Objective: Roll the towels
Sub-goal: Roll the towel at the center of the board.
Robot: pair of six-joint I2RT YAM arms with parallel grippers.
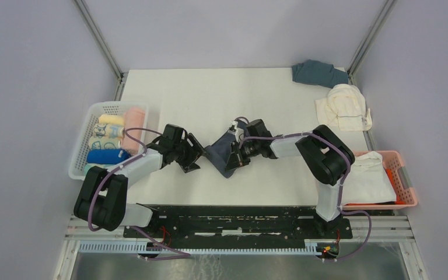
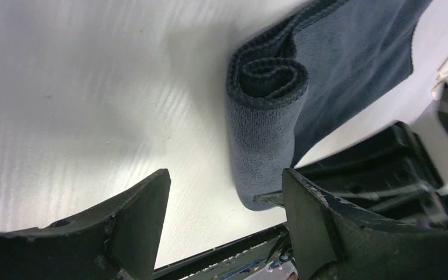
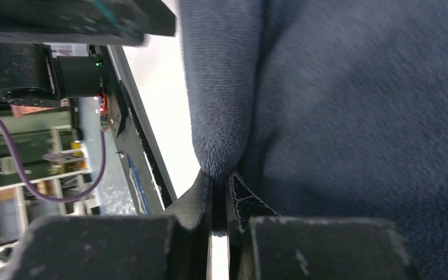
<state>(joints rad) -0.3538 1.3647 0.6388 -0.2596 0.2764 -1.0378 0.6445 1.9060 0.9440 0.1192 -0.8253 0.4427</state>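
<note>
Noting the layout: dark navy terry-cloth towel [image 1: 219, 153] lies at mid-bench, slightly toward the near edge, between the two arms and part-rolled. In the left wrist view the finished part shows as a tight spiral roll [image 2: 263, 128], with the unrolled tail spreading flat beyond it toward the right arm. The right gripper [image 3: 220, 189] is clamped narrow on a pinched fold of the navy cloth, its fingers all but meeting around the fabric. The left gripper [image 2: 224, 178] is spread wide and holds nothing. It sits just beside the roll on the side toward the left edge of the white bench top [image 1: 210, 99]. Key relation: the roll's long axis runs roughly along the left gripper's pointing direction, not across its jaws. The roll also lies off-centre, close to one finger; whether they touch I cannot tell. Judgement: the left arm is the nearer one to the rolled end, so it would need to turn or shift before it can close across the roll, while the right hold pinches the roll near its other end. Rolling of this towel looks about half done. Rolled pastel towels [image 1: 112, 140] sit in the white plastic lattice basket [image 1: 80, 149] at the left edge.
</note>
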